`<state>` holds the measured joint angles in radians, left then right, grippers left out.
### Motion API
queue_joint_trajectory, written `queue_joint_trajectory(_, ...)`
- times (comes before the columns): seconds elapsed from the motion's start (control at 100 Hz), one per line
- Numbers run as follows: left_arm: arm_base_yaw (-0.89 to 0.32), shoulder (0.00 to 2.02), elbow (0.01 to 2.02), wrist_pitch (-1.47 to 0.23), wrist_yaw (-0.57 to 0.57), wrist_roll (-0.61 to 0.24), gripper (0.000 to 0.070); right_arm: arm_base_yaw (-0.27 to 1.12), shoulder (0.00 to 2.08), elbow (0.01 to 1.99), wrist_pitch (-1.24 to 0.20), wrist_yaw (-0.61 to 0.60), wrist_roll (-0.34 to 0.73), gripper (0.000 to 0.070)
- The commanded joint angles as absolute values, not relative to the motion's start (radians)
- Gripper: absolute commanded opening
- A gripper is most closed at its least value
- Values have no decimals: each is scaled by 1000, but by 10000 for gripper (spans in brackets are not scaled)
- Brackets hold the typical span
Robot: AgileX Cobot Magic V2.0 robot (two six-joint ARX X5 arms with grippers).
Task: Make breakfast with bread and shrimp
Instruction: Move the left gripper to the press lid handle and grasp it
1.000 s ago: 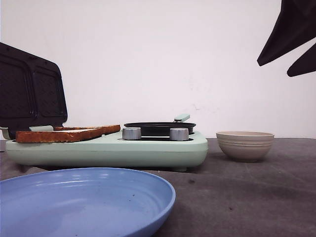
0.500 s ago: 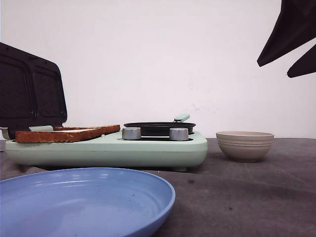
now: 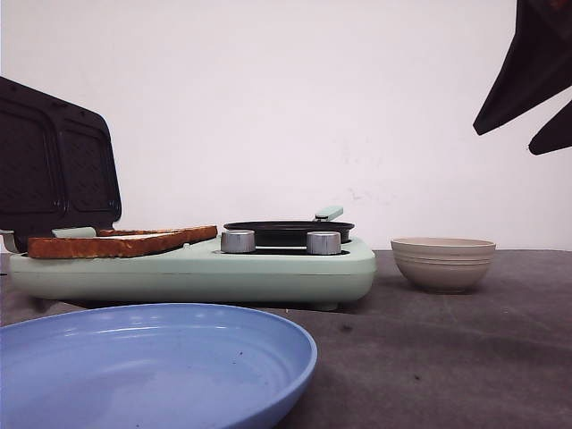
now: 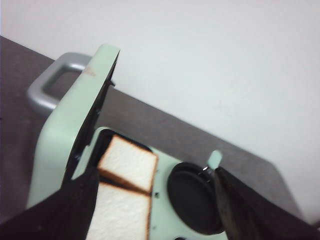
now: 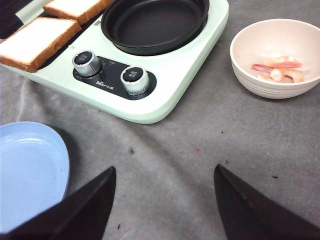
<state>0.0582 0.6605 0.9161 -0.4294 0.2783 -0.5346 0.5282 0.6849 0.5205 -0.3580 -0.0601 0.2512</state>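
Two toasted slices of bread [image 3: 121, 241] lie side by side on the left plate of a mint-green breakfast maker [image 3: 197, 273], whose lid [image 3: 55, 161] stands open. In the left wrist view both bread slices [image 4: 129, 164] show white tops with brown crusts. My left gripper [image 4: 156, 171] hangs open above them and the black pan [image 4: 196, 196], holding nothing. Pink shrimp [image 5: 280, 67] lie in a beige bowl [image 5: 260, 82]. My right gripper [image 5: 165, 167] is open and empty, high over the grey cloth; the front view shows the right gripper [image 3: 502, 143] at the upper right.
An empty blue plate [image 3: 152, 366] sits at the near left. Two metal knobs [image 5: 86, 61] face the front of the maker. The beige bowl [image 3: 444, 264] stands right of it. The lid's grey handle [image 4: 50, 82] sticks out behind.
In the front view my right gripper has shifted slightly down and to the right. Bread, bowl and plate have not moved.
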Motion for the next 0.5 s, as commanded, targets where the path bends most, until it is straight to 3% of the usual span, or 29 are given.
queue_joint_trajectory(0.0,115,710,953,-421,368,-577,391,533,691,522,-348,-63,254,386)
queue_joint_trajectory(0.28,376,951,1028,-353,654,-700,392,533,691,522,-344,-59,254,386)
queue_joint_trajectory(0.49,432,1086,1028,-196,690,-828,391,533,691,522,-344,-59,254,386)
